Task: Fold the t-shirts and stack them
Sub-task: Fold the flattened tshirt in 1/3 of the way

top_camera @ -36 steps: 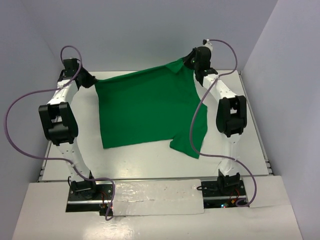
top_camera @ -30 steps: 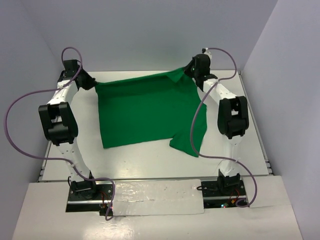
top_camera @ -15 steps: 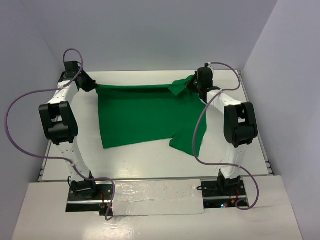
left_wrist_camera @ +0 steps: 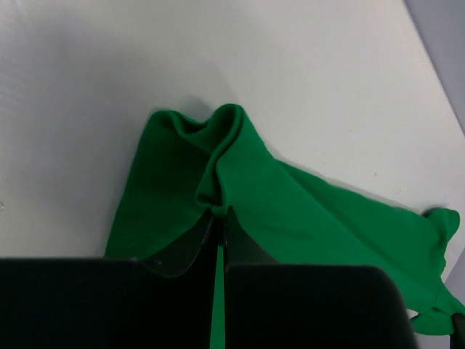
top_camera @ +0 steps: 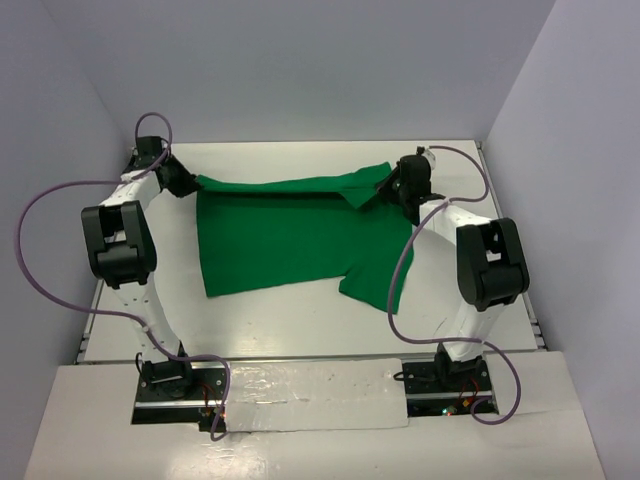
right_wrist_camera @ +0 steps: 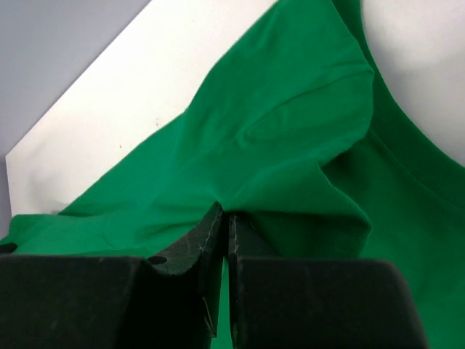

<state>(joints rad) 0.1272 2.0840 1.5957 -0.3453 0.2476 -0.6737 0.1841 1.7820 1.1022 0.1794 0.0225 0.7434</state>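
The bright green t-shirt [top_camera: 285, 235] lies spread on the white table [top_camera: 300, 320], partly folded, with a sleeve hanging toward the front right. My left gripper [top_camera: 188, 185] is shut on the shirt's far left corner; in the left wrist view the cloth [left_wrist_camera: 247, 182] bunches up at the fingertips [left_wrist_camera: 220, 217]. My right gripper [top_camera: 392, 186] is shut on the shirt's far right edge near the shoulder; in the right wrist view the cloth [right_wrist_camera: 276, 145] is pinched at the fingertips [right_wrist_camera: 225, 217] and drapes over them.
Grey walls close the table on the left, back and right. Purple cables loop from both arms. The arm bases [top_camera: 180, 385] stand at the near edge on a white board.
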